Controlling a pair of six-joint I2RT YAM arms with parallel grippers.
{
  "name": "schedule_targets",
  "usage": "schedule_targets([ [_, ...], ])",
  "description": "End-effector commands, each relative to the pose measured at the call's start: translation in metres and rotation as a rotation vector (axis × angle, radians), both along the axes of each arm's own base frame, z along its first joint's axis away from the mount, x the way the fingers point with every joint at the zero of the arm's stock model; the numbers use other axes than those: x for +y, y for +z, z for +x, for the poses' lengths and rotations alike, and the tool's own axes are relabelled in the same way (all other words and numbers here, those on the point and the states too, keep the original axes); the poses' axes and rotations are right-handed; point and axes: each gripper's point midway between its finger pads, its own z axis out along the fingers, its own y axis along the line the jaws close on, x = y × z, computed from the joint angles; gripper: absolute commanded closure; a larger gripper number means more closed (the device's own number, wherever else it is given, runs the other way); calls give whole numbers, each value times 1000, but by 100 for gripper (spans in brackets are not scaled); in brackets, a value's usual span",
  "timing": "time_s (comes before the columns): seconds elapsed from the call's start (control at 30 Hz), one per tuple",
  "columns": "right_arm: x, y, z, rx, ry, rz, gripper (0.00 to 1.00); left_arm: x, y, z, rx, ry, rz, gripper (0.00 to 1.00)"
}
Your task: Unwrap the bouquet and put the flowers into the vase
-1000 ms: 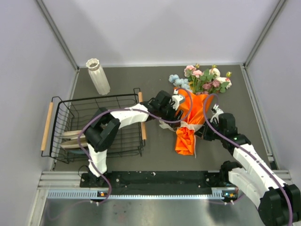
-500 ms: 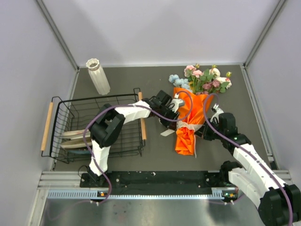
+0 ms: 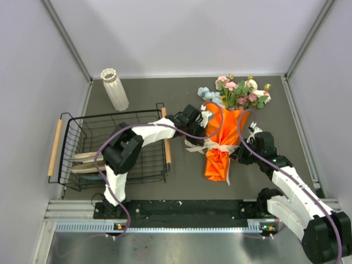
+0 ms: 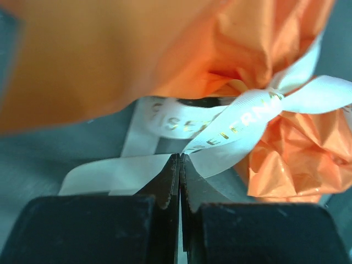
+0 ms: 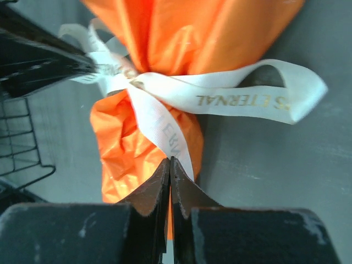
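Bouquet (image 3: 223, 144) lies flat on table (image 3: 165, 93); left hand (image 4: 179, 160) and right hand (image 5: 169, 163) each pinch its ribbon (image 4: 250, 110) from opposite sides.

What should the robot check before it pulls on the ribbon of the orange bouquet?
1. The left gripper is shut on a tail of the ribbon: ok.
2. The right gripper is shut on the other tail: ok, it looks pinched.
3. The ribbon is untied: not ok, it is tied around the orange wrap.
4. The flowers are out of the wrap: not ok.
5. The vase is upright with its mouth free: ok.
6. Which tail to pull first: cannot tell.
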Motion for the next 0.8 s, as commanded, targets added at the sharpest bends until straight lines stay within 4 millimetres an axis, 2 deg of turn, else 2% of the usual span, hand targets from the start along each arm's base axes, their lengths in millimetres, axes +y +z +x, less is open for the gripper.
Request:
schedule_targets([
  [0.0, -31, 4, 14, 26, -212, -110, 100, 18, 51, 42, -264, 296, 57, 100],
  [0.03, -39, 2, 13, 40, -253, -135, 100, 16, 62, 39, -302, 313, 53, 100],
  [0.07, -44, 2, 13, 38, -286, -149, 100, 18, 67, 44, -353, 356, 65, 100],
  [0.1, -53, -1, 12, 47, -343, -174, 100, 29, 75, 56, -429, 447, 106, 100],
  [0.13, -57, 0, 12, 40, -365, -178, 100, 24, 83, 52, -453, 452, 94, 100],
  [0.17, -61, 4, 13, 18, -401, -177, 100, 25, 90, 57, -493, 492, 95, 100],
  [0.33, -68, 15, 11, -35, -433, -192, 100, 15, 124, 51, -671, 525, 96, 100],
  [0.37, -74, 19, 11, -54, -465, -203, 100, 16, 128, 52, -702, 537, 108, 100],
  [0.4, -77, 21, 10, -59, -484, -205, 100, 27, 135, 59, -746, 609, 140, 100],
  [0.57, -78, 22, 4, -71, -560, -128, 100, 43, 143, 65, -814, 688, 193, 100],
  [0.77, -94, 15, -5, -61, -665, -133, 100, 63, 145, 77, -814, 742, 220, 100],
])
